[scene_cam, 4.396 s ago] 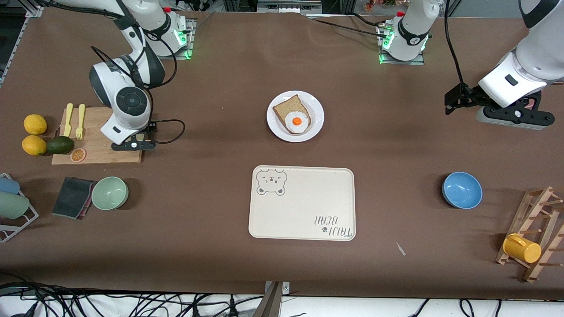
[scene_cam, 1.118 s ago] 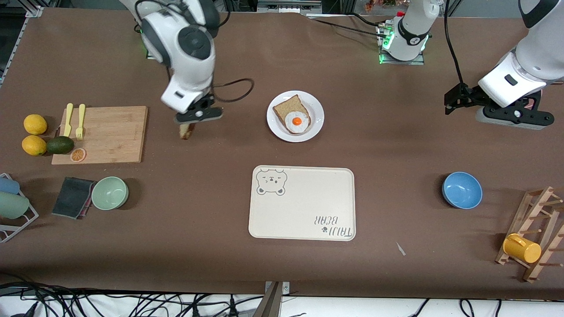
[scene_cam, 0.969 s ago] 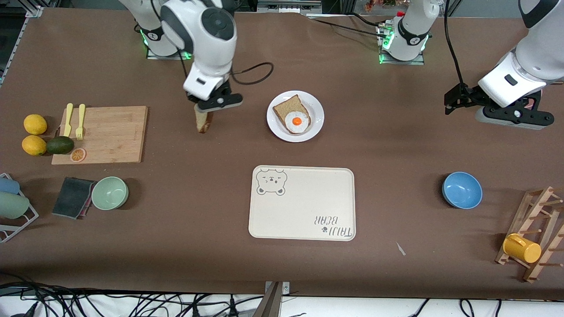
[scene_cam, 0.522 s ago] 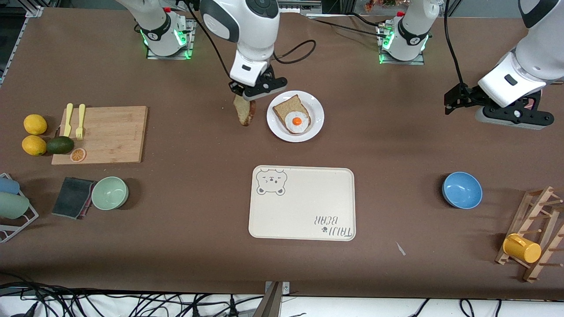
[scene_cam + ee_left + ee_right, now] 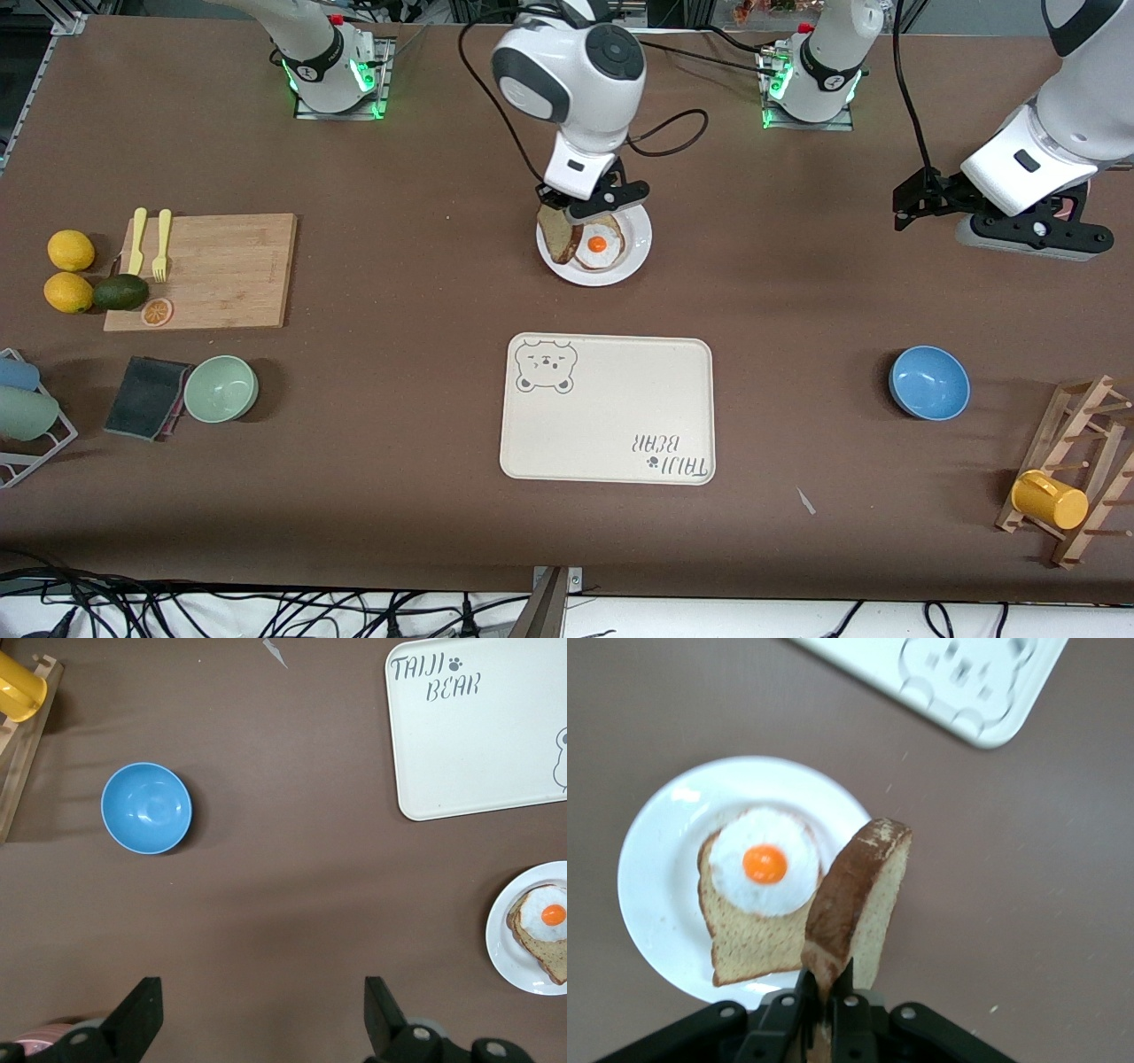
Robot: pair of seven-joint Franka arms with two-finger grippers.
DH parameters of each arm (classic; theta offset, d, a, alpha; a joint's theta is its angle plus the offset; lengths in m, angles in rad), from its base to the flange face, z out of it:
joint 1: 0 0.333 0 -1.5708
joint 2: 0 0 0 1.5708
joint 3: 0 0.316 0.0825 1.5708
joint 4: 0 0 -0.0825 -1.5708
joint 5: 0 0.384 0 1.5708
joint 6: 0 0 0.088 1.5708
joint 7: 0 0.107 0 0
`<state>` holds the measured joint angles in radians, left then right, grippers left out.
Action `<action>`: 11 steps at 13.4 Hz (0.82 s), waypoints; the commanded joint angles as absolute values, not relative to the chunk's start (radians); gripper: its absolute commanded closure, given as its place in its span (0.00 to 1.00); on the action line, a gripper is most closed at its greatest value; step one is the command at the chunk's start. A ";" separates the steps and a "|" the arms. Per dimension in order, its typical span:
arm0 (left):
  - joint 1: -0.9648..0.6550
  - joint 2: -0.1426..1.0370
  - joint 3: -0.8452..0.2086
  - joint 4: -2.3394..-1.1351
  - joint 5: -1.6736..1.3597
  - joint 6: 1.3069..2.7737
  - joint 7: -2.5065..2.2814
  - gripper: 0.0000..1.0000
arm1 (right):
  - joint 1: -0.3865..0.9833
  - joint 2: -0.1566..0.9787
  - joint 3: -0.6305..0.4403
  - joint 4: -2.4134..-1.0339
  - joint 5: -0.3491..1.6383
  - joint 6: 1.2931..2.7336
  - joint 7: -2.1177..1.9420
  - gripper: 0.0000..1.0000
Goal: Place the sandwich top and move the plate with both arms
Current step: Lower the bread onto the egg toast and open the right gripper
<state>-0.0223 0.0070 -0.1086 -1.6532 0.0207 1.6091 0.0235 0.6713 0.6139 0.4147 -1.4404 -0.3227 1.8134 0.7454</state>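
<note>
Over plate: right hand clamped on sandwich top | left hand apart, waiting

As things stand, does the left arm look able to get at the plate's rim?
Probably yes. The left gripper waits open toward its own end of the table, bare table between it and the plate; the right gripper holds the bread slice over the other edge.

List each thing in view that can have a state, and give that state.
right gripper: shut on the sandwich top, over the plate's edge
sandwich top: held on edge, in the air
plate: on the table, bearing the egg slice
egg slice: flat on the plate, uncovered
left gripper: open, waiting above the table
tray: nothing on it
blue bowl: upright
</note>
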 commanded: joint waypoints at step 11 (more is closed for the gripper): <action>-0.014 0.011 -0.114 -1.631 -0.008 1.588 0.035 0.00 | 0.742 0.785 0.399 -1.241 -0.307 1.763 0.811 1.00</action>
